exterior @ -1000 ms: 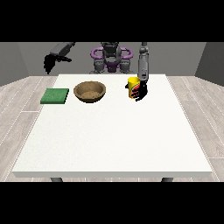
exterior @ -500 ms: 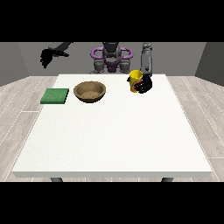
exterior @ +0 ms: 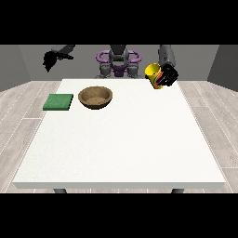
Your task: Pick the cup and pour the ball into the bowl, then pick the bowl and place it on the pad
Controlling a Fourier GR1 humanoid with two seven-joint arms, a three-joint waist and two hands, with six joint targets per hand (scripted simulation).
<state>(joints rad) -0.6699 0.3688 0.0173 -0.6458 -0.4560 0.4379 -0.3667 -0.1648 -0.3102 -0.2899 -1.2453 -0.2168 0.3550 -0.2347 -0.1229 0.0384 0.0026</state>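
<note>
A yellow cup hangs above the table's far right part, tilted with its mouth toward the view's left. The hand at the view's right has its fingers curled round the cup. The ball is hidden from me. A brown wooden bowl stands upright on the white table, left of the cup. A flat green pad lies left of the bowl. The hand at the view's left is raised high beyond the table's far left corner, holding nothing.
The robot's torso stands behind the table's far edge. Grey plank floor surrounds the table on both sides.
The hand at the view's right has lifted the cup off the table and tipped it toward the left. The hand at the view's left has risen a little higher.
</note>
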